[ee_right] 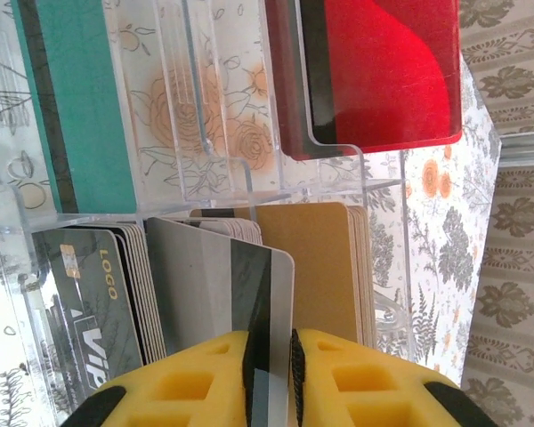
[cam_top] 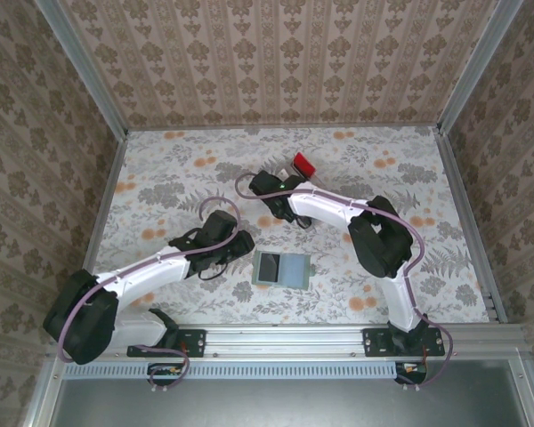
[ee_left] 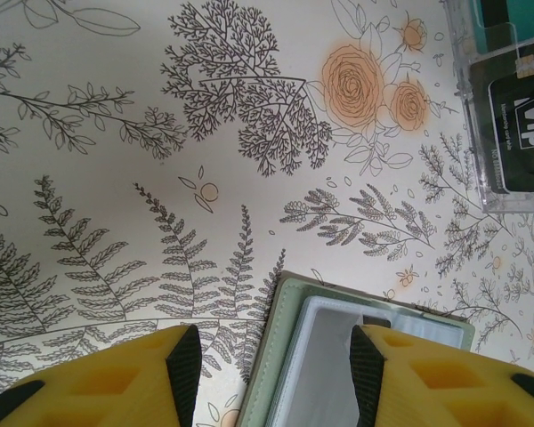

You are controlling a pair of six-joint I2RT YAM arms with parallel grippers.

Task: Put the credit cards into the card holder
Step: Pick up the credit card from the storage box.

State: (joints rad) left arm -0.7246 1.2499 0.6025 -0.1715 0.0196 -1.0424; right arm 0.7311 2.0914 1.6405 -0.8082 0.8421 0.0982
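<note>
Credit cards [ee_right: 316, 267] stand edge-up in the clear tray [ee_right: 205, 116], which suits the right gripper [ee_right: 269, 365], apparently pinching a whitish card [ee_right: 218, 294]. Left gripper [ee_left: 276, 374] hangs spread over the card holder [ee_left: 338, 356], probably to steady it.

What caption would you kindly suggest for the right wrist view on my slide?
Right tool straddling a grey striped card that stands in the clear tray.

Glossy plastic card [ee_right: 215, 294], clear plastic tray [ee_right: 189, 107]

Green card holder [cam_top: 281, 269] lies open — credit cards [ee_right: 311, 267] stand in tray [ee_right: 187, 107]
</note>
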